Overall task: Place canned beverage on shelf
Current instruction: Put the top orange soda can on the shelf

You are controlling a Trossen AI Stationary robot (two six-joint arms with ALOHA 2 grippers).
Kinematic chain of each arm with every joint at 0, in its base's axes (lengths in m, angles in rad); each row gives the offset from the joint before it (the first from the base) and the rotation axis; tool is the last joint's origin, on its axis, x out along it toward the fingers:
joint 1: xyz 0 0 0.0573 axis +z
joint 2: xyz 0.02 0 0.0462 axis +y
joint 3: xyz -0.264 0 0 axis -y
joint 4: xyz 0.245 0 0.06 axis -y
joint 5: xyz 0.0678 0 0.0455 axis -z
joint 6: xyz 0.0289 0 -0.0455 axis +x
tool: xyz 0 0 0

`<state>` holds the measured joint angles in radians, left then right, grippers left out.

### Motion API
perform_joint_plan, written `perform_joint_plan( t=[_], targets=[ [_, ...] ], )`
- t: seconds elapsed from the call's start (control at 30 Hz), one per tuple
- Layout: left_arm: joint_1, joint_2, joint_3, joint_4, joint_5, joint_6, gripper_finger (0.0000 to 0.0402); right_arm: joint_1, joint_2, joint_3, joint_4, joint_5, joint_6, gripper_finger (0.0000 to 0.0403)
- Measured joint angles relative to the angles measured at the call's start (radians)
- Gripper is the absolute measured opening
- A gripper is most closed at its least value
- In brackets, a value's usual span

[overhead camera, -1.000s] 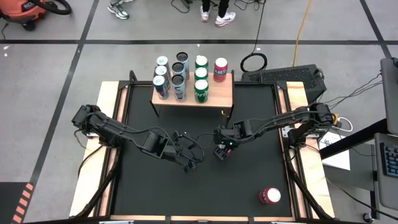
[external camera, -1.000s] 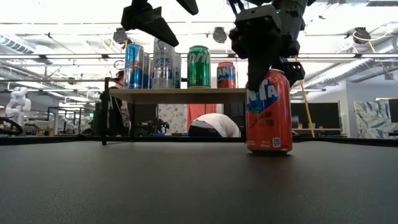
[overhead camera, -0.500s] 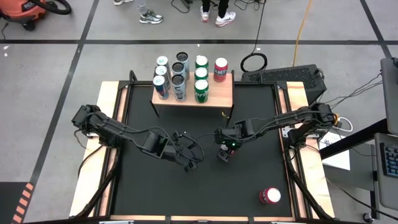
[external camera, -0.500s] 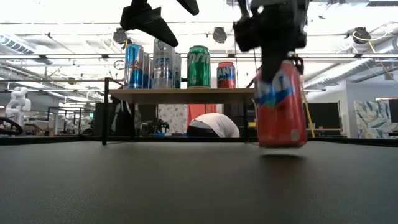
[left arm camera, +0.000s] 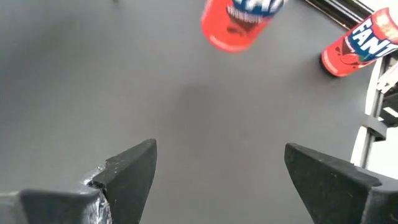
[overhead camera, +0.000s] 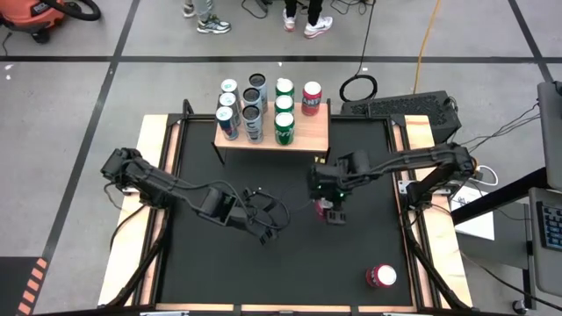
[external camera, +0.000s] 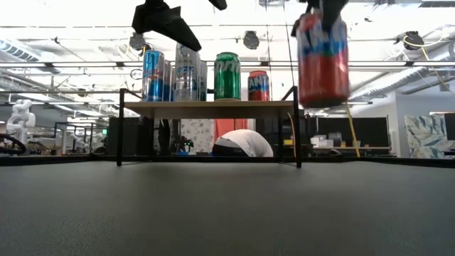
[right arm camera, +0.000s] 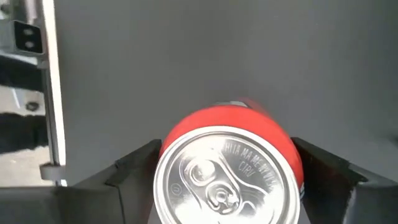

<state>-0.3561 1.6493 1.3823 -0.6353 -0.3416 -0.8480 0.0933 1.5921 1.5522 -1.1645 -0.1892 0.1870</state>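
While one second ago the red can (external camera: pixel 323 58) was standing on the black bench (overhead camera: pixel 263 272), it is now hanging clear above it, because the right end effector (overhead camera: pixel 331 207) is pinching it from both sides and is lifting it. In the right wrist view the can top (right arm camera: pixel 227 177) is sitting between the two dark fingers (right arm camera: pixel 134 165). Beside it, the left end effector (overhead camera: pixel 266 230) is hovering over the middle of the bench with its fingers spread wide and holding nothing, as before. A second red can (overhead camera: pixel 380 276) is waiting near the front right corner. Farther away, the shelf (overhead camera: pixel 303 136) is already carrying several cans, with bare wood at its right front part. I judge the lift is finishing and the carry toward the shelf is coming next.
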Motion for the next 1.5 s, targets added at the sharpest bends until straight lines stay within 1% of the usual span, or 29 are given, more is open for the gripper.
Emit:
perform_joint_plan(
  t=[0.23,0.43,0.57,0.7,0.97,1.13,1.3,1.37,1.5],
  targets=[
    [-0.023,0.0,0.0,-0.005,0.0,-0.044,0.0354,-0.05,-0.001,0.172,-0.089,-0.001,-0.224,0.0287],
    [-0.036,0.0,0.0,-0.003,-0.007,-0.087,0.0354,-0.126,-0.003,0.3,-0.134,-0.001,-0.324,0.0287],
    [-0.043,0.0,0.0,-0.002,-0.012,-0.09,0.0354,-0.185,-0.003,0.38,-0.187,0.001,-0.397,0.0287],
    [-0.044,0.0,0.0,-0.002,-0.012,-0.09,0.0354,-0.249,-0.003,0.445,-0.243,0.002,-0.495,0.0286],
    [-0.044,0.0,0.0,-0.002,-0.011,-0.089,0.0354,-0.354,0.004,0.532,-0.283,0.006,-0.618,0.0286],
    [-0.043,0.0,0.0,-0.002,-0.011,-0.089,0.0354,-0.4,0.01,0.532,-0.241,0.005,-0.652,0.0286],
    [-0.03,-0.001,0.019,-0.006,-0.007,-0.109,0.0354,-0.406,0.015,0.532,-0.25,0.002,-0.594,0.0286],
    [-0.026,-0.012,0.053,0.003,-0.02,-0.061,0.0354,-0.397,0.016,0.532,-0.261,-0.019,-0.569,0.0286],
    [0.005,-0.033,0.148,-0.006,-0.051,0.083,0.0354,-0.379,0.016,0.532,-0.254,-0.066,-0.527,0.0286]
  ],
)
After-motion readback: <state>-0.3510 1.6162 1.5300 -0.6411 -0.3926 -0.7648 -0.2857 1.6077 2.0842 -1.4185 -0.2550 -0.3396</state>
